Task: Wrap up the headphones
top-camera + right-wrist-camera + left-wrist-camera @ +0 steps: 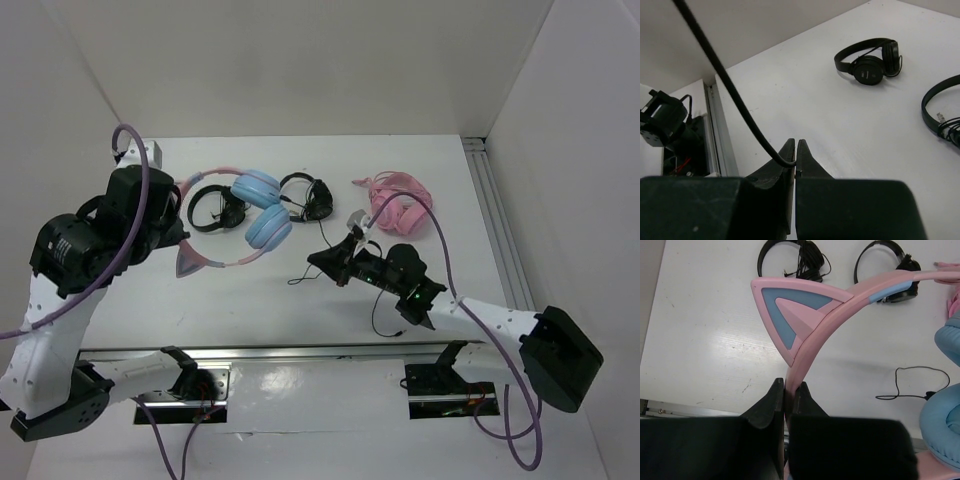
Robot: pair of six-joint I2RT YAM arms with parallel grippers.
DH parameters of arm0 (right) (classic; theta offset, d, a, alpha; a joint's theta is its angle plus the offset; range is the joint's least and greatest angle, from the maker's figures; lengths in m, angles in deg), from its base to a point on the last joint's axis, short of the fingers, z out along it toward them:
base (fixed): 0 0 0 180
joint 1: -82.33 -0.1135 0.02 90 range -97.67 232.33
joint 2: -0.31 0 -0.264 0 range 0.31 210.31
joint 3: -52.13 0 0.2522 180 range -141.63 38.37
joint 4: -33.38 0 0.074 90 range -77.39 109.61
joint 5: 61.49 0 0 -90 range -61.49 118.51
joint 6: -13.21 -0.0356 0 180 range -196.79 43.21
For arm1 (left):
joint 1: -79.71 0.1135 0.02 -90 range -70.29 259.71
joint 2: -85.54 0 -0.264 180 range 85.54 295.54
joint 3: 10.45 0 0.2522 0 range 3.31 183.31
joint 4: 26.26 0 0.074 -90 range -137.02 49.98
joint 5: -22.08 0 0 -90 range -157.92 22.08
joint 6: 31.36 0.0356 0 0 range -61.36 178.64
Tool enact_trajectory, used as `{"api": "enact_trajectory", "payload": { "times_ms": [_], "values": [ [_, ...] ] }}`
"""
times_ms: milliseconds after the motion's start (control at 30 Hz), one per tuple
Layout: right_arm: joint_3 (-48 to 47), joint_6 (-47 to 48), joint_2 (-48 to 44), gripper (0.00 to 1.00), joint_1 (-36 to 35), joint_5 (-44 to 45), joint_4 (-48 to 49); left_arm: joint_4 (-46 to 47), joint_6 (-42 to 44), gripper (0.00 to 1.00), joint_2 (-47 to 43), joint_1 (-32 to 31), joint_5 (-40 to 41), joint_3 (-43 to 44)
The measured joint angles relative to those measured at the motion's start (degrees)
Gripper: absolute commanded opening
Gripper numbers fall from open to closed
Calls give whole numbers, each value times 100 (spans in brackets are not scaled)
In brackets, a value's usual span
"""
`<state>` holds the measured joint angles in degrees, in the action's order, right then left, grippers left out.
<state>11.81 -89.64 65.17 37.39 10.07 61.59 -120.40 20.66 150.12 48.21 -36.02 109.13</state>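
Top external: headphones (268,228) well inside table (200,310) edges.

1. Bright, even light from above fills the white enclosure; the table (250,300) carries only faint, soft shadows under the headphones (268,228).
2. The white panel (320,410) at the near edge shows a mild sheen.
3. In the wrist views, the left gripper (790,386) and right gripper (796,145) read as dark, featureless masses.
4. The cable (725,80) softens close to the lens.
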Motion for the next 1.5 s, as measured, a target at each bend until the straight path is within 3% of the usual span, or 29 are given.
{"api": "enact_trajectory", "payload": {
  "times_ms": [133, 400, 533, 633, 800, 967, 1100, 1500],
  "values": [
    [2, 146, -140, 0, -496, 1071, -203, 212, 4, 0, -98, 0, 354, -234],
    [-271, 463, -1331, 0, -1488, 4760, -1832, 564, 59, 0, 505, 24, 1237, -1574],
    [-811, 824, -1445, 0, -1646, 5825, -2612, 984, 485, 0, 916, -236, 1141, -2194],
    [-1281, 1143, -1421, 2, -1792, 6225, -3195, 1427, 1034, 0, 870, -623, 459, -2494],
    [-1580, 1563, -1429, 3, -1985, 6301, -3550, 2015, 1878, 0, 761, -1137, -1097, -2649],
    [-1580, 1862, -1427, 3, -2050, 5914, -3788, 2304, 2363, 0, 789, -1792, -1989, -2649],
    [-1580, 2015, -1397, 3, -2057, 5584, -3866, 2398, 2509, 0, 844, -2072, -2365, -2649],
    [-1637, 2197, -990, 0, -2105, 4424, -3995, 2310, 2988, 0, 553, -2087, -2892, -2647]
  ]
}}
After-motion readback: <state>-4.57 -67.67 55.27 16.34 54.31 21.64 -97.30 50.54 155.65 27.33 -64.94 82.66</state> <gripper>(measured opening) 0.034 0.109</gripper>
